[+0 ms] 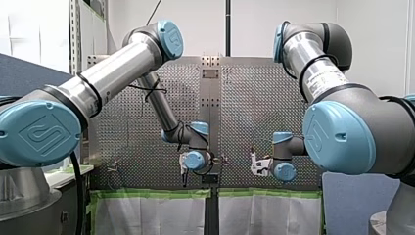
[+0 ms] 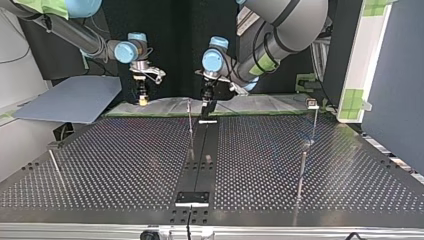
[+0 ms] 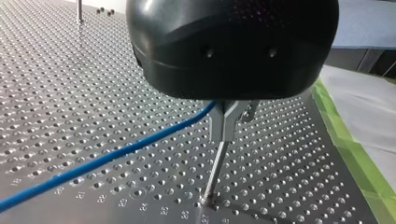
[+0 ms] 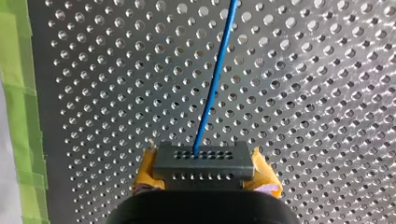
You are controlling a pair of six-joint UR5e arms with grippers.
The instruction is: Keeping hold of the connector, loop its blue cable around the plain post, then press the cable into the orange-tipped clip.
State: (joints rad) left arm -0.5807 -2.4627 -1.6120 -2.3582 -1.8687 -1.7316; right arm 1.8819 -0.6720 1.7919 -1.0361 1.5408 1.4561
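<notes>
In the right wrist view my right gripper (image 4: 204, 179) is shut on a dark grey connector (image 4: 203, 161), with a yellow pad on each side. The blue cable (image 4: 213, 88) leaves the connector's face and runs straight ahead over the perforated plate. In the left wrist view my left gripper (image 3: 224, 133) has its metal fingers pinched together on the blue cable (image 3: 107, 156), which trails off to one side. A thin plain post (image 3: 212, 177) stands right under those fingers. In the top view the post (image 2: 190, 130) rises beside my left gripper (image 2: 207, 106); my right gripper (image 2: 143, 99) hangs to its left.
At the top view's right stands a tall stem with a small clip head (image 2: 312, 104); its tip colour is unclear. Another post (image 2: 301, 172) stands nearer the camera, and one more (image 2: 55, 165) leans at the left. Green tape (image 3: 355, 158) edges the plate.
</notes>
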